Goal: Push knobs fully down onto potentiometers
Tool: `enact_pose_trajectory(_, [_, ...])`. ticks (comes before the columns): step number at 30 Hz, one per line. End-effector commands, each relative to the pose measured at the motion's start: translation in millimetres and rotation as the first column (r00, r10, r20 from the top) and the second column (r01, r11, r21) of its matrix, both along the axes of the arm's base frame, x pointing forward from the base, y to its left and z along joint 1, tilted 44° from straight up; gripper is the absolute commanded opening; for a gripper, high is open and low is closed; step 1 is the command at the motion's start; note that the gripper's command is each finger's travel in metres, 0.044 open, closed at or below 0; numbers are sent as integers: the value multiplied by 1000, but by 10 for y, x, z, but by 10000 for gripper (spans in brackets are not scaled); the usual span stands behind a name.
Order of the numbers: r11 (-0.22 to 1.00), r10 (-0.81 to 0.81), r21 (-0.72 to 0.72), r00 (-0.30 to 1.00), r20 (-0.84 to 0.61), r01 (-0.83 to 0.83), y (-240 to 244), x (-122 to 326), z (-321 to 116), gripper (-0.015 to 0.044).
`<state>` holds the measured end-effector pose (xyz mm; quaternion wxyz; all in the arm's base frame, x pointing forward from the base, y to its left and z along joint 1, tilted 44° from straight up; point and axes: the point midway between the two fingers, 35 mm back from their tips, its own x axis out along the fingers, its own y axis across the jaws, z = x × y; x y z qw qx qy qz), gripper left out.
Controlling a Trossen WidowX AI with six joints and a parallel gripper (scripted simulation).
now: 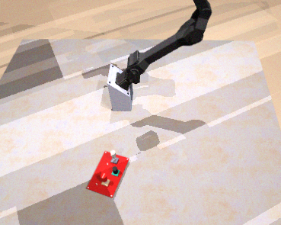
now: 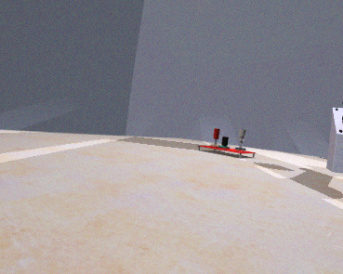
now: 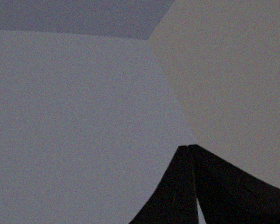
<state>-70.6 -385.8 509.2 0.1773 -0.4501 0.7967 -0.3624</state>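
Observation:
The red circuit board (image 1: 111, 190) (image 2: 230, 150) stands on short legs on the table (image 1: 218, 155) (image 2: 127, 213). A red knob (image 1: 103, 175) (image 2: 216, 134) and a pale grey knob (image 1: 113, 152) (image 2: 242, 133) stand high, with thin shaft showing below them in the exterior view. A black knob (image 1: 115, 169) (image 2: 225, 141) sits low on a teal potentiometer. My gripper (image 3: 187, 153) is shut, its fingertips together with nothing between them. It is outside the top and exterior views, far from the board, and the wrist view shows only plain walls beyond it.
The arm (image 1: 161, 46) rises from a grey pedestal (image 1: 121, 101) (image 2: 342, 150) behind the board and leaves the top view at the top. A tan potentiometer (image 1: 105, 183) is at the red knob's foot. Arm shadows fall between pedestal and board.

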Motion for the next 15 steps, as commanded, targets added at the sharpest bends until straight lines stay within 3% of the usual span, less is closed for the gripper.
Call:
enact_pose_trajectory(1, [997,80,15,996,47,-81,-130,225,-153,0])
enact_pose_trajectory(15, [908,339,159,903,265,-387,-533,1171,-1006,0])
